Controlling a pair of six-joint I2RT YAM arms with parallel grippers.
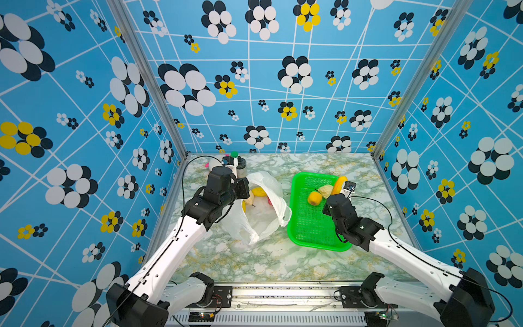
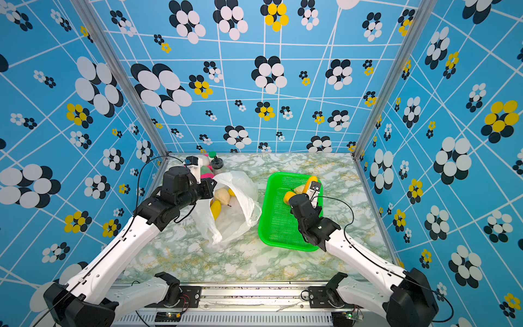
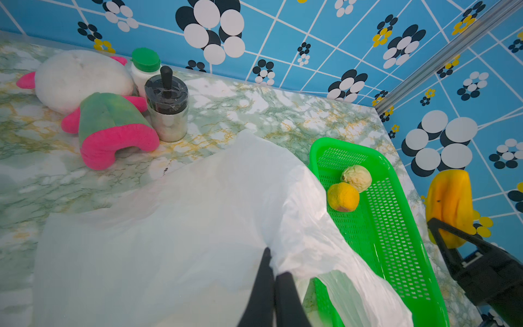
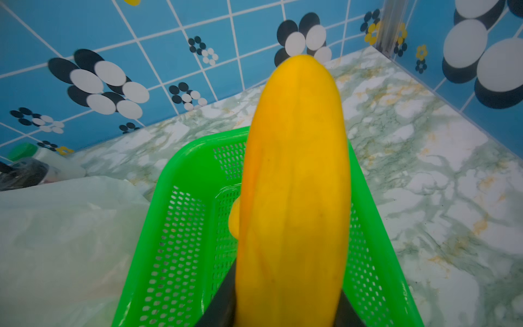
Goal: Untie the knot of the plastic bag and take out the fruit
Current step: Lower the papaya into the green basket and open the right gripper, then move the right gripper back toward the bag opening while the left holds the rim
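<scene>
In both top views the bag (image 1: 264, 181) is lying on the bench (image 1: 254, 263) just left of the basket (image 1: 294, 198), its mouth gaping open. Other fruit (image 2: 220, 196), cream and yellow, is showing inside. The left arm (image 1: 220, 189) is reaching over the bag's far left edge, its wrist hiding the fingers. The right arm (image 1: 348, 220) is reaching over the basket, and a yellow fruit (image 1: 340, 181) is sticking up past its wrist near the basket's far right corner. An orange fruit (image 1: 314, 197) and a pale fruit (image 1: 325, 190) are sitting side by side in the basket's far end. A plush toy (image 2: 206, 172), a bottle (image 2: 212, 155) and a canister (image 2: 217, 163) are crowding the far left corner, just behind the bag.

In the left wrist view the left end effector (image 3: 273, 269) is pressing its fingers together on a fold of the bag (image 3: 169, 226), whose film is draping over the basket's rim (image 3: 314, 147). Beyond the basket, the right end effector (image 3: 452, 230) is holding the yellow fruit (image 3: 450, 198) upright in the air.

In the right wrist view the yellow fruit (image 4: 294, 184) is filling the middle. Two dark fingers are clamping its lower end, parted only as far as its width, above the basket (image 4: 198, 141). The bag (image 4: 56, 226) is lying alongside.
</scene>
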